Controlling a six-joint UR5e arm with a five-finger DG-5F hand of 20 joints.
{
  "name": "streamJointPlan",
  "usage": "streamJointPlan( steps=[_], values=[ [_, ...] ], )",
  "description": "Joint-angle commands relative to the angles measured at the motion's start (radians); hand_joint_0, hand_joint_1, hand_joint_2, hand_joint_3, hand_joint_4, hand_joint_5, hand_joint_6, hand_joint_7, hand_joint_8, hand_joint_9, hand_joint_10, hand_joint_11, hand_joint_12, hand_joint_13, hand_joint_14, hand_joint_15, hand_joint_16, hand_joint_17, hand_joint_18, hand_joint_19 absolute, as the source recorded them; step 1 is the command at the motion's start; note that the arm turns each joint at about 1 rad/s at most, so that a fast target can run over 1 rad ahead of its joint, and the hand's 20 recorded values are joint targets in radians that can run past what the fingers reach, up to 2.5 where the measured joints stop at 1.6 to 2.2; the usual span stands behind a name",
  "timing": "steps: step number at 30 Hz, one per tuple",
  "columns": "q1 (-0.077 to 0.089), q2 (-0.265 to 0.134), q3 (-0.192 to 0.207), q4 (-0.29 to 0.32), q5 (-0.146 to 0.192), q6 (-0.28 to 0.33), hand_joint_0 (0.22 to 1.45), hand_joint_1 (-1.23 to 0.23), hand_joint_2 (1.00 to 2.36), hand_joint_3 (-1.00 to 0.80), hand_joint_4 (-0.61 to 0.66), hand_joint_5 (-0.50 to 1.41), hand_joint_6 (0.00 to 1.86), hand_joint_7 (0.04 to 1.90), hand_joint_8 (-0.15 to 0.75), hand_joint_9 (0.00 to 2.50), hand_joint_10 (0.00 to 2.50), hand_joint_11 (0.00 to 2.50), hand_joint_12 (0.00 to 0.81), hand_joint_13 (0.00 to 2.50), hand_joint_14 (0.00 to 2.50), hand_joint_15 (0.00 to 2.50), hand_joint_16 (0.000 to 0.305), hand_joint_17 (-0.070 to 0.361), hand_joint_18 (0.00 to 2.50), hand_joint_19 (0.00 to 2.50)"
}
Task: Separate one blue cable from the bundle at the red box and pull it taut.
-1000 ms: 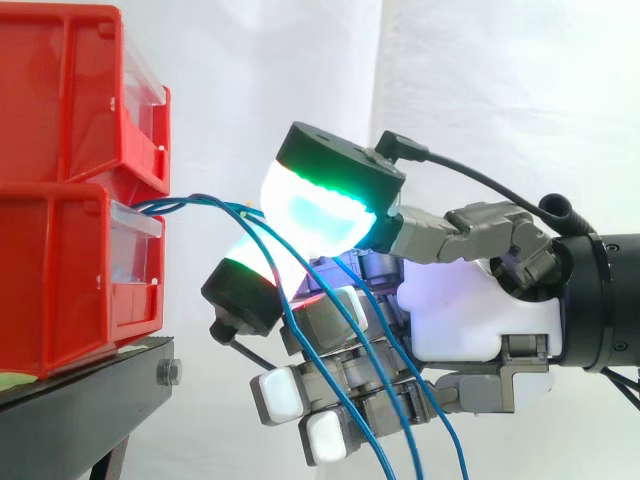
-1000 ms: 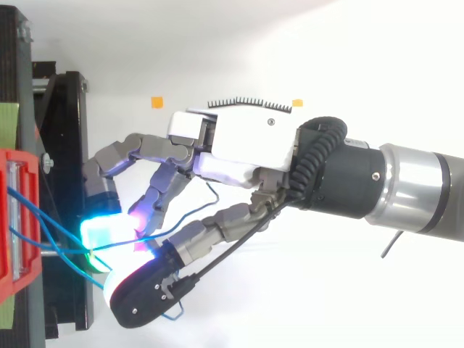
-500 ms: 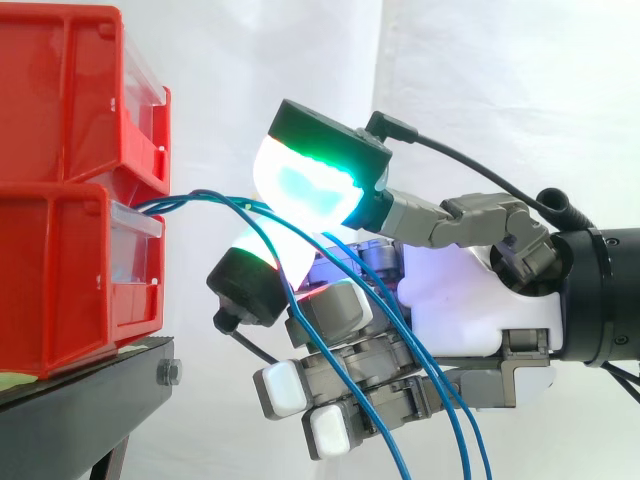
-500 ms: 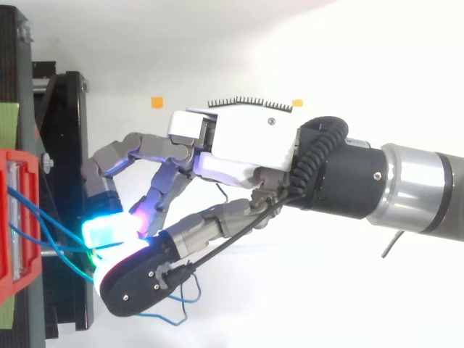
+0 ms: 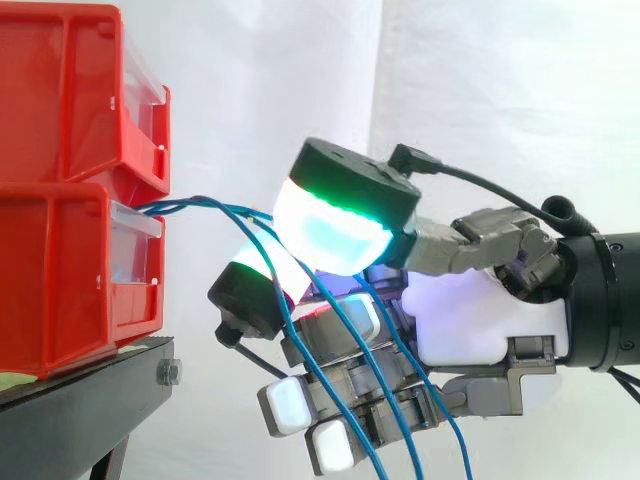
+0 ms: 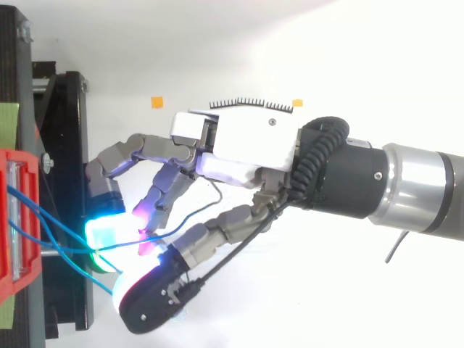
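Several thin blue cables [image 5: 210, 203] come out between two stacked red bins [image 5: 60, 280] and run right to my hand [image 5: 470, 320]. At the thumb's glowing green-cyan pad [image 5: 330, 228] they bend sharply down and pass in front of the curled lower fingers. The thumb and a black-capped fingertip [image 5: 245, 295] are closed together, with a cable running between their pads. From above, the cables [image 6: 51, 228] fan from the red bin [image 6: 11, 268] to the cyan fingertip [image 6: 107, 232], and one strand loops up towards the palm [image 6: 246, 141].
The bins stand on a black stand [image 5: 90, 400], whose edge [image 6: 69, 181] lies just left of the fingertips. A white curtain is behind. Two small orange markers [image 6: 156, 101] lie on the white surface.
The thumb has swung back to the right and slightly down, away from the bins. The loose cable loop under the thumb in the top view has gone. The cables stay between the pads.
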Motion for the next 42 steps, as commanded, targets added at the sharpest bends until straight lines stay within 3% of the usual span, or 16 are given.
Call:
streamJointPlan(
  steps=[1,6,9,12,14,20,24,34,40,42],
  values=[
    [0.0,0.001,0.001,0.0,0.0,0.0,0.67,-1.06,1.0,-0.5,0.16,-0.24,0.92,1.28,0.323,1.0,0.02,1.55,0.414,0.92,0.03,0.65,0.054,0.121,0.81,0.65],
    [0.0,0.001,0.0,0.0,0.0,0.0,0.6,-1.05,1.0,-0.5,0.16,-0.23,0.92,1.26,0.328,1.02,0.02,1.58,0.418,0.93,0.03,0.66,0.055,0.123,0.81,0.67],
    [0.0,0.001,0.001,0.0,0.0,0.0,0.51,-0.93,1.0,-0.5,0.14,-0.2,0.9,1.23,0.35,1.12,0.02,1.53,0.434,0.97,0.02,0.66,0.058,0.129,0.85,0.69],
    [0.0,0.001,0.001,0.0,0.0,0.0,0.52,-0.79,1.0,-0.5,0.13,-0.17,0.88,1.21,0.348,1.17,0.03,1.47,0.439,1.0,0.03,0.66,0.056,0.127,0.87,0.71],
    [0.0,0.001,0.001,0.0,0.0,0.0,0.59,-0.71,1.0,-0.5,0.1,-0.16,0.86,1.23,0.33,1.18,0.03,1.44,0.421,0.99,0.03,0.67,0.052,0.118,0.84,0.74],
    [0.0,0.001,0.003,0.0,0.0,0.0,0.73,-0.86,1.01,-0.41,-0.01,-0.17,0.87,1.32,0.32,1.17,0.03,1.43,0.415,0.99,0.03,0.67,0.052,0.116,0.85,0.73],
    [0.0,0.001,0.003,0.0,0.0,0.0,0.81,-0.95,1.0,-0.5,0.04,-0.19,0.89,1.28,0.314,1.14,0.03,1.45,0.406,0.99,0.03,0.67,0.052,0.116,0.83,0.7],
    [0.0,0.001,0.003,-0.002,0.0,0.0,0.58,-1.11,1.0,-0.5,0.09,-0.19,0.91,1.29,0.323,1.13,0.02,1.55,0.41,0.98,0.03,0.68,0.054,0.121,0.83,0.67],
    [0.0,0.001,0.004,-0.003,-0.002,0.0,0.47,-1.03,1.0,-0.5,0.04,-0.18,0.91,1.14,0.356,1.16,0.02,1.51,0.436,1.0,0.03,0.68,0.06,0.135,0.88,0.68],
    [0.0,-0.001,0.003,-0.003,-0.002,0.0,0.47,-0.93,1.0,-0.5,0.02,-0.17,0.9,1.15,0.361,1.22,0.02,1.51,0.444,1.04,0.03,0.67,0.06,0.135,0.89,0.68]
  ],
)
